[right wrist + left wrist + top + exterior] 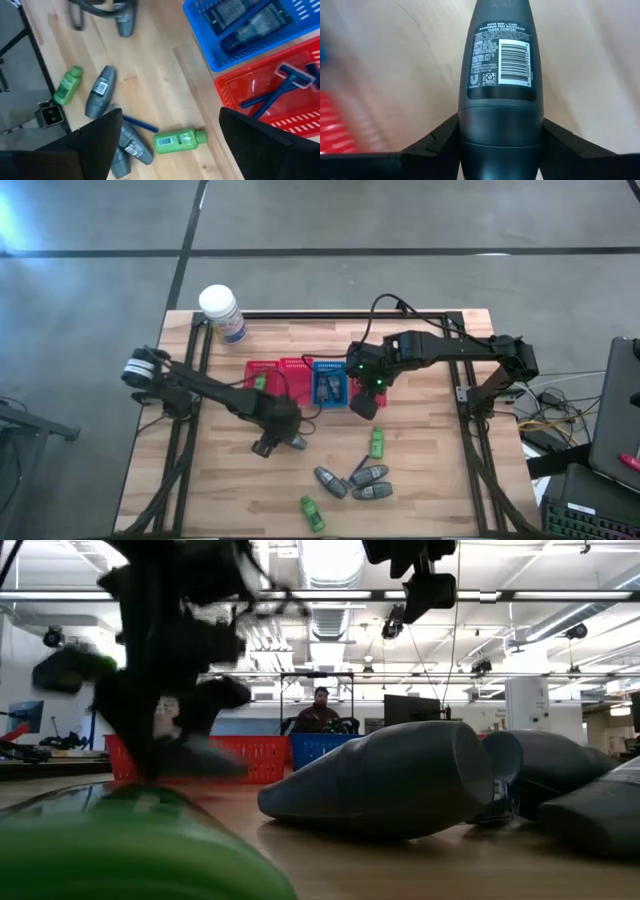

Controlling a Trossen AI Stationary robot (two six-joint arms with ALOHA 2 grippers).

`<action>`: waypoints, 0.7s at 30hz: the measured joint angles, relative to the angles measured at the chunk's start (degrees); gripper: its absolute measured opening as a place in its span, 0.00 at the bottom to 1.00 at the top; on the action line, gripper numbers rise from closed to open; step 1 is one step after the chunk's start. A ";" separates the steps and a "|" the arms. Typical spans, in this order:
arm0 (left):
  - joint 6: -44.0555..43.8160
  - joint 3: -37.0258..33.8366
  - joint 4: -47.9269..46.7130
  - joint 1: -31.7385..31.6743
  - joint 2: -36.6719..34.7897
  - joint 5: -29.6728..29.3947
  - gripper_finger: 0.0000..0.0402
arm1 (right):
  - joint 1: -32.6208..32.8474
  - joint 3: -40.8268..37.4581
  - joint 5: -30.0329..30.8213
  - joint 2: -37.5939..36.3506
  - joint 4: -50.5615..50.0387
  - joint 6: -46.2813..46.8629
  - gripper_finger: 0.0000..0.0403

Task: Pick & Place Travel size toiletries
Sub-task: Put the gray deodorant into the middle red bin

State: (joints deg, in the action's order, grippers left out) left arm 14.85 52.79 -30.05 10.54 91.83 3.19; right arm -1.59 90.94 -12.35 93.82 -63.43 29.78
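My left gripper (272, 442) is shut on a grey rounded tube (500, 75) near the table's middle, in front of a red basket (278, 372). My right gripper (365, 402) hangs open and empty above the table, just right of the blue basket (330, 383). Three grey tubes (355, 482) lie in a cluster toward the near edge, with a thin blue razor (140, 123) beside them. One green bottle (377, 442) lies near them and another (312, 513) lies at the near edge. Dark items lie in the blue basket (240, 25), and a blue razor (280, 85) lies in a red one. My left gripper pinches the tube's wide cap end (500, 125) between its two fingers (440, 142), one on each side. The tube lies along the fingers, its narrow end pointing away from them. I cannot tell whether it is clear of the table.
A big white-lidded jar (222, 310) stands at the far left corner. The four baskets sit side by side mid-table. Bare wood (440, 470) lies to the right of the cluster. A person (320, 710) sits in the room beyond the table.
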 joint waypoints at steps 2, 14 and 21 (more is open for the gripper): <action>-3.00 0.59 -0.15 -0.24 -2.72 -0.36 0.50 | 0.16 0.00 0.90 0.00 -0.62 -0.02 0.79; -80.42 -2.28 2.11 -7.66 -19.52 -20.41 0.50 | 0.23 -0.02 8.19 -1.80 -1.08 0.24 0.76; -89.82 -3.95 9.56 -14.18 -16.39 -20.09 0.52 | 0.53 -0.02 9.46 -1.95 -0.86 0.24 0.81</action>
State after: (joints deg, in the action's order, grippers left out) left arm -74.97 48.84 -20.49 -3.63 75.44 -16.90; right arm -1.07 90.91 -2.89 91.88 -64.29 30.02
